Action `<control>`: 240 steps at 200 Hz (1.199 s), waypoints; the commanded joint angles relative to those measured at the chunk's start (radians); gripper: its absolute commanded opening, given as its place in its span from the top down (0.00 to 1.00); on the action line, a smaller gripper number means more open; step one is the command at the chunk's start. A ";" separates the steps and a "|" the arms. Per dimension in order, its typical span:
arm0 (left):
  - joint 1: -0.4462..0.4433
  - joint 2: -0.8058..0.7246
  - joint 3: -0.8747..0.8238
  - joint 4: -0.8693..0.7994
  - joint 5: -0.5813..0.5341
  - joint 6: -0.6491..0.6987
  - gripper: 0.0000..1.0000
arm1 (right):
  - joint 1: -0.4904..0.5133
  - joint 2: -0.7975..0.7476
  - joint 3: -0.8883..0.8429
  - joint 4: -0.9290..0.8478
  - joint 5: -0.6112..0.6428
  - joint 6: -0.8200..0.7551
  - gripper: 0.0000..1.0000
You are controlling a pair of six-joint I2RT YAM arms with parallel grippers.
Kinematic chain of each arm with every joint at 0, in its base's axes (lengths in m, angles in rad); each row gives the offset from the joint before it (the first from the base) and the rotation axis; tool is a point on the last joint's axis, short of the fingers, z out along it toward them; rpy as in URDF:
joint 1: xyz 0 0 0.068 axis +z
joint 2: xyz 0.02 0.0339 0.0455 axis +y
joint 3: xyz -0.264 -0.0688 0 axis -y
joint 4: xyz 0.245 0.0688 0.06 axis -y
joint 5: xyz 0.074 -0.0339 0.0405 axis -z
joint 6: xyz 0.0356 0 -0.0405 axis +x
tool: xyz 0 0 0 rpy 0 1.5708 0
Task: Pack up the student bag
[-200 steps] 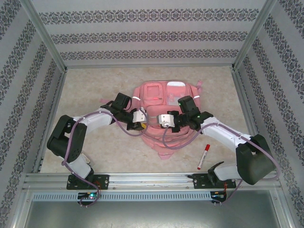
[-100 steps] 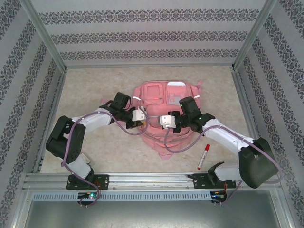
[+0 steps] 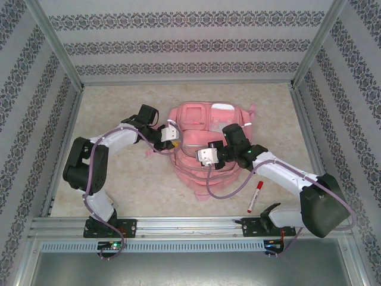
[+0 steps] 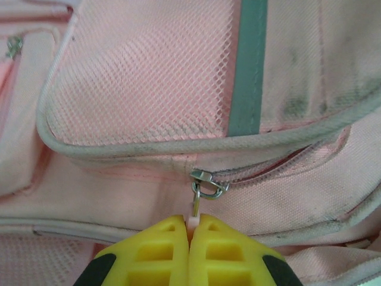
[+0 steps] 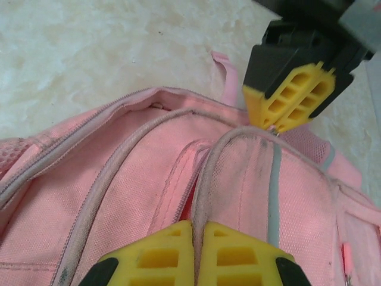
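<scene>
The enclosure has patterned wallpaper walls, and its floor is a pale, marbled bench. A large soft pink fabric backpack lies flat at the middle of the bench, nearer the far edge, with its mesh and zip pockets facing up. A white marker with a red cap lies apart from it, toward the near right corner.

The left gripper has its yellow jaws pressed together on the small metal zip pull of a pocket zip. That zip runs just below the grey-piped mesh panel. The right gripper is fully closed against a piped seam on the backpack's upper face. Whether any cloth is caught between its jaws cannot be told.

Assessment: the backpack is limp, light cloth. It will likely bunch and drag across the bench rather than resist a pull. The zip pull is thin and may slip out of the grip. Firmer holds are the piped seams, the top loop and the straps. One hand should anchor the cloth near the slider while the other draws the zip.
</scene>
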 commanded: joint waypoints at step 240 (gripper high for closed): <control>-0.033 0.342 0.508 -0.140 -0.207 -0.637 0.25 | -0.346 0.404 0.388 -0.438 0.031 1.343 0.66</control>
